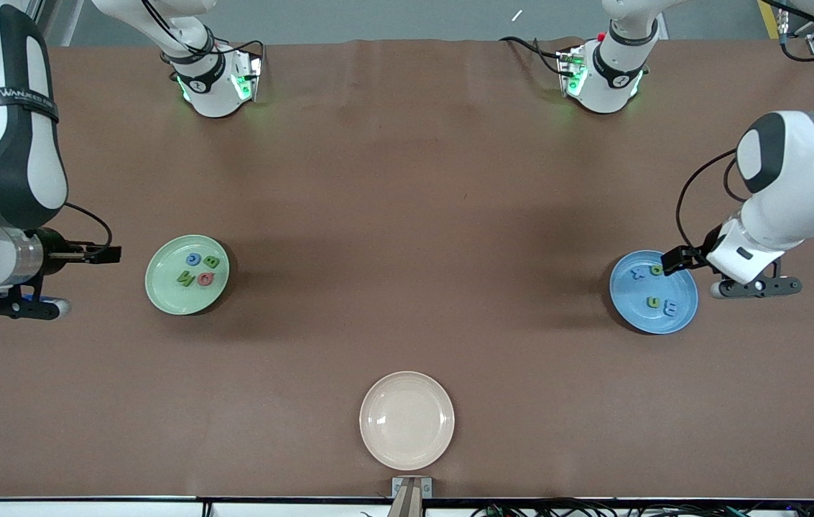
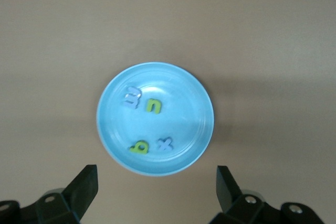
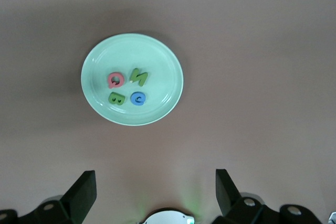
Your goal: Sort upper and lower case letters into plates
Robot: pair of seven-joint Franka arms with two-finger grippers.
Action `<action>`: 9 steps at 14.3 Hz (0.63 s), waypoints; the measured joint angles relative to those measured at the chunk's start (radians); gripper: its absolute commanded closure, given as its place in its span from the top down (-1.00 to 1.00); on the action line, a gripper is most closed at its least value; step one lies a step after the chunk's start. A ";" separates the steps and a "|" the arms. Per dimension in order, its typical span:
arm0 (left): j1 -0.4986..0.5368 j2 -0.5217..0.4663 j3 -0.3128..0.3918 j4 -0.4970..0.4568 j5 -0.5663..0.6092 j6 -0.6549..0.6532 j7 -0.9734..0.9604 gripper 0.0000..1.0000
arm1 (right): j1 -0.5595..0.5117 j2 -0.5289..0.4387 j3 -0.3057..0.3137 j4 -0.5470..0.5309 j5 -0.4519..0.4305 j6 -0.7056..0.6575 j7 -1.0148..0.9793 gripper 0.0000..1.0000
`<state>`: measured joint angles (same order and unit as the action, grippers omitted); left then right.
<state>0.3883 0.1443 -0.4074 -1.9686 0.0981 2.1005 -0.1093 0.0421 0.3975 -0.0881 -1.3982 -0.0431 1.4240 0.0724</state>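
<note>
So here's the table: a brown cloth-covered table (image 1: pixel 407 215) with three plates on it. Toward the right arm's end sits a round, glossy pale green plate (image 1: pixel 162 287), and it's got four little flat toy letters in it: a red letter (image 1: pixel 205 279), a blue letter (image 1: pixel 193 259), a green B (image 1: pixel 212 262) and a green zigzag-looking letter (image 1: pixel 185 277). They're bunched near the middle of the dish, close together but lying flat.

Toward the left arm's end there's the matching round glossy blue plate (image 1: pixel 672 323), also with four letters: a green b (image 2: pixel 139 147), a blue x (image 2: pixel 165 144), a green n (image 2: pixel 153 106) and a pale blue letter (image 2: pixel 131 98) that I can't really read. Two sit nearer the front camera, two farther from it.

Then there's a plain cream-beige round plate (image 1: pixel 407 420), nearest to the front camera, about midway between the two ends.

The left gripper (image 2: pixel 157 187) hangs up over the edge of the blue plate, fingers spread wide with nothing between them. The right gripper (image 3: pixel 156 190) is up over the bare cloth beside the green plate, toward the right arm's end, jaws also wide apart and holding nothing.
</note>
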 measured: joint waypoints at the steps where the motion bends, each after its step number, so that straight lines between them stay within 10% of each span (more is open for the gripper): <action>1: 0.003 -0.015 0.000 0.030 -0.001 -0.047 0.000 0.99 | 0.000 0.000 0.000 0.025 -0.001 0.001 -0.005 1.00; 9: 0.054 -0.080 0.004 0.195 -0.017 -0.234 0.005 0.99 | -0.065 0.002 -0.001 0.102 0.001 0.013 -0.171 1.00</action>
<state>0.4427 0.0645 -0.4038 -1.7736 0.0808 1.8666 -0.1040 -0.0231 0.3996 -0.0895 -1.2961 -0.0423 1.4366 -0.0985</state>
